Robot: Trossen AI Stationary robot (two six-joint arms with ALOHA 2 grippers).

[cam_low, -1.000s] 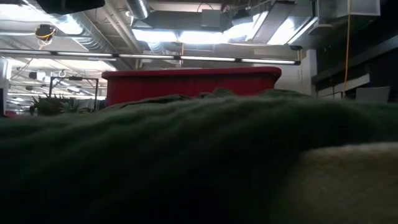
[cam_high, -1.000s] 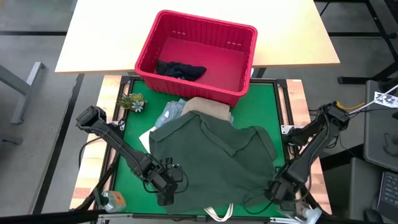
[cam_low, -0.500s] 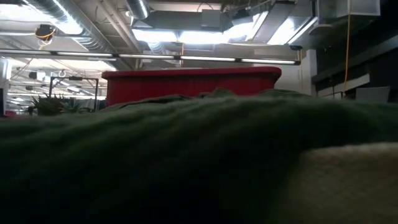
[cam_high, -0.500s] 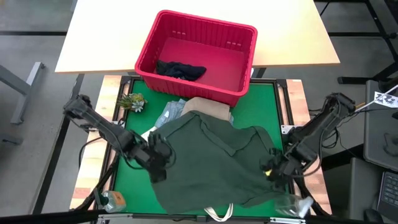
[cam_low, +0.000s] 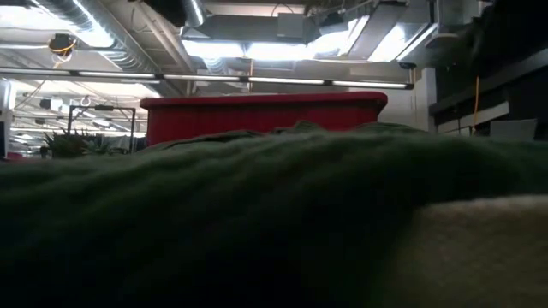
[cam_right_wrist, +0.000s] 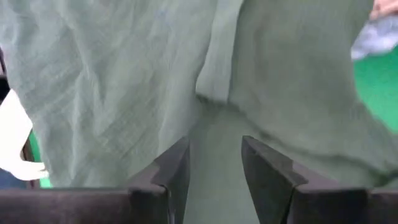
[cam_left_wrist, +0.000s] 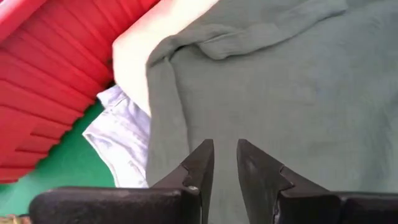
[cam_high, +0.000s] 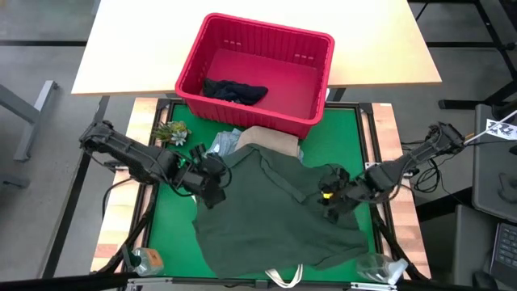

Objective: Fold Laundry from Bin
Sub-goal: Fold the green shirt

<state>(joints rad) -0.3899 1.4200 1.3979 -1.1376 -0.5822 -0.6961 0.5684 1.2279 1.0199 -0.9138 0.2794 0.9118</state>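
- Laundry is lying mostly out of the bin (cam_high: pixel 311 61) by now: an olive shirt (cam_high: pixel 275 206) is spreading over the middle of the green tabletop (cam_high: pixel 355 133), reaching to its near edge, covering a beige garment (cam_high: pixel 271 139) and pale jeans (cam_high: pixel 220 145) that are peeking out beside the bin's near wall.
- Dark shorts (cam_high: pixel 234 91) are waiting inside the red bin, which is sitting at the far edge of the tabletop, so unloading is looking unfinished.
- Left claw (cam_high: pixel 212 174) is hovering over the shirt's left edge; in its wrist view the fingers (cam_left_wrist: pixel 199 165) are standing slightly parted with nothing visibly between them.
- Right claw (cam_high: pixel 331 194) is hanging over the shirt's right side, fingers (cam_right_wrist: pixel 177 168) parted and apparently clear of the cloth.
- No clean fold is showing yet; the shirt is looking rumpled, collar (cam_left_wrist: pixel 249 34) turned toward the bin. Flattening seems to be the step in hand.
- Folding all four garments is seemingly remaining.
- Small plant (cam_high: pixel 171 132) is standing near the far left corner.
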